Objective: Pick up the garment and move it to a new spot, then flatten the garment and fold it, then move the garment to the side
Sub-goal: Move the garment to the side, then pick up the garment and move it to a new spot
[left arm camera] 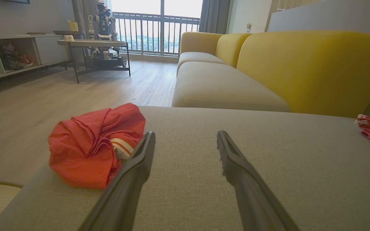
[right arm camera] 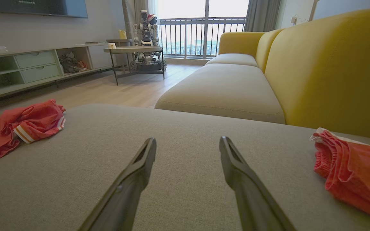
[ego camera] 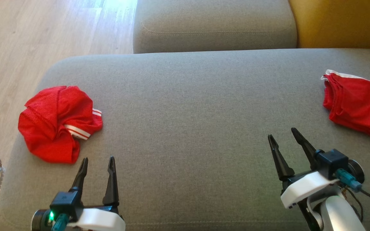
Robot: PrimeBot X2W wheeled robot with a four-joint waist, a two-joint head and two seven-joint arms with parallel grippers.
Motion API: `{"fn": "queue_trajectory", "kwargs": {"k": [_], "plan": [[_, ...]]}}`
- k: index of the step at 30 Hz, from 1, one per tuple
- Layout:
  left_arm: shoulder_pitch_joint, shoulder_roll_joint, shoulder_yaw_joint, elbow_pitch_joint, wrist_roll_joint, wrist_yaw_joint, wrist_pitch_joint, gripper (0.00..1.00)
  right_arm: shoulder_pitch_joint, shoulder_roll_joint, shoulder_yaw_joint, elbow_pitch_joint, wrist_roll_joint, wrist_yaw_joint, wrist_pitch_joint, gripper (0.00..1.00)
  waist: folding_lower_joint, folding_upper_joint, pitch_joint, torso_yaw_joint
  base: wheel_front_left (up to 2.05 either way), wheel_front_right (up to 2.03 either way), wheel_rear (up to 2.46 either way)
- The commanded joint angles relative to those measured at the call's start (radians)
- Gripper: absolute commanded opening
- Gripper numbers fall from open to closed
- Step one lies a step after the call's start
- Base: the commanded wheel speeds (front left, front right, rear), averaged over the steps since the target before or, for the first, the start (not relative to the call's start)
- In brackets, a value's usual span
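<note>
Pointing forward over cushion (ego camera: 188,112) — left pincer (ego camera: 98,158) near crumpled garment (ego camera: 53,125), right pincer (ego camera: 281,132) near second red cloth (ego camera: 358,106); both released, empty.

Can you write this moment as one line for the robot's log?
left pincer: open, empty | right pincer: open, empty | crumpled red garment: on cushion, untouched | stage: pick-up not started

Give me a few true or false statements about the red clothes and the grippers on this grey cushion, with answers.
1. The crumpled red garment lies on the grey cushion, near the left gripper. True.
2. The right gripper holds cloth. False: the right gripper is open and empty.
3. A second red garment lies at the cushion's right end. True.
4. The two garments touch. False: they lie at opposite ends of the cushion.
</note>
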Motion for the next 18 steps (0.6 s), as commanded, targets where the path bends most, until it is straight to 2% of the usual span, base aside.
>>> {"fn": "queue_trajectory", "kwargs": {"k": [1, 11, 18], "plan": [[-0.025, 0.0, 0.038, -0.036, 0.005, 0.002, -0.005, 1.0, -0.032, 0.002, 0.02, -0.04, 0.006, 0.0, -0.012, 1.0, 0.0001, -0.0001, 0.001, -0.002, 0.0, 0.0, 0.0], [-0.025, 0.0, 0.04, -0.039, -0.003, 0.004, -0.005, 1.0, -0.034, 0.002, 0.005, -0.046, 0.007, 0.0, -0.012, 1.0, 0.0001, -0.0001, 0.006, 0.006, 0.0, 0.0, 0.0], [-0.031, 0.0, 0.044, -0.051, -0.002, -0.001, -0.005, 1.0, -0.023, 0.003, 0.015, -0.06, 0.031, 0.0, -0.012, 1.0, 0.0001, -0.0001, 0.007, 0.091, 0.0, 0.0, 0.0]]}}
